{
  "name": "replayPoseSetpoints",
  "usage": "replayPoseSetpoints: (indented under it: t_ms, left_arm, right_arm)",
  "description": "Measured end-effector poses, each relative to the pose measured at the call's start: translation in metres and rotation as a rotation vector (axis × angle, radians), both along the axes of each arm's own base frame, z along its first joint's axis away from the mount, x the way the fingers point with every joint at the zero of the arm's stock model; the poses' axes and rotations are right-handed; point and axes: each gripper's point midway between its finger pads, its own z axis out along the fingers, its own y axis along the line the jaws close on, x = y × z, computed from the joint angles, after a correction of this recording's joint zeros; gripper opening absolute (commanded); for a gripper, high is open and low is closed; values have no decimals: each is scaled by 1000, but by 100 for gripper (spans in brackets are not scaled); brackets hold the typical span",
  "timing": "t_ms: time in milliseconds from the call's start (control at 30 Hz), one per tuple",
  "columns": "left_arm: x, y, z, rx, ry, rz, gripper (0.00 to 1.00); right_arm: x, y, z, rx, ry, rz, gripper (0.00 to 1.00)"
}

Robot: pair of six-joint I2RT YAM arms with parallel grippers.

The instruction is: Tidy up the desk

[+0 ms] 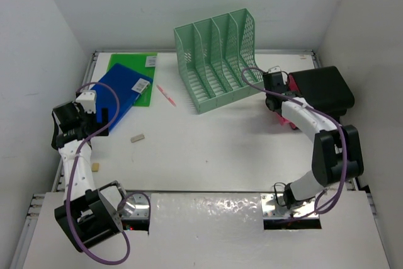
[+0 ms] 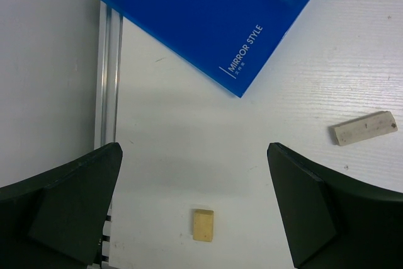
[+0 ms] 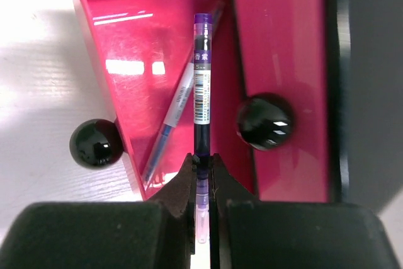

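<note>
Right claw: fingers together, clamped on a purple pen.
Beneath the pen: pink tray, a second pen lying in it.
Left claw: fingers wide apart, holding nothing.
Below it: yellow eraser; blue notebook and beige block nearby.
Desk: white, under both arms, carrying a mint file rack.

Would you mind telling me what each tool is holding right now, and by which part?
The right tool pinches a purple pen near its clear end, barrel pointing over the pink tray. The left tool stands open, holding nothing.
</note>
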Motion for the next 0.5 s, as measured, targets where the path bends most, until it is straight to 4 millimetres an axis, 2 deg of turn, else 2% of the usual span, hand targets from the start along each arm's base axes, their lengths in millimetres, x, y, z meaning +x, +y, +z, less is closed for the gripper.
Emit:
replayPoseSetpoints:
  t_ms: [67, 167, 200, 267, 300, 400, 500]
  left_arm:
    - [0, 0, 0, 2, 1, -1, 100]
    - [0, 0, 0, 4, 2, -2, 100]
    - [0, 0, 0, 5, 2, -3, 100]
    - [0, 0, 0, 5, 2, -4, 100]
    - [0, 0, 0, 5, 2, -4, 100]
    - [0, 0, 0, 5, 2, -5, 100]
    - [0, 1, 0, 8, 4, -8, 100]
  right_arm:
    - [0, 0, -8, -7, 23, 2, 1]
    - [0, 0, -12, -13, 36, 5, 25]
    - [0, 0, -12, -12, 35, 3, 36]
    - [0, -1, -10, -16, 39, 3, 43]
    - [0, -1, -9, -19, 43, 4, 50]
    - [4, 2, 1, -12, 22, 11, 58]
    - [8, 13, 26, 4, -42, 38, 66]
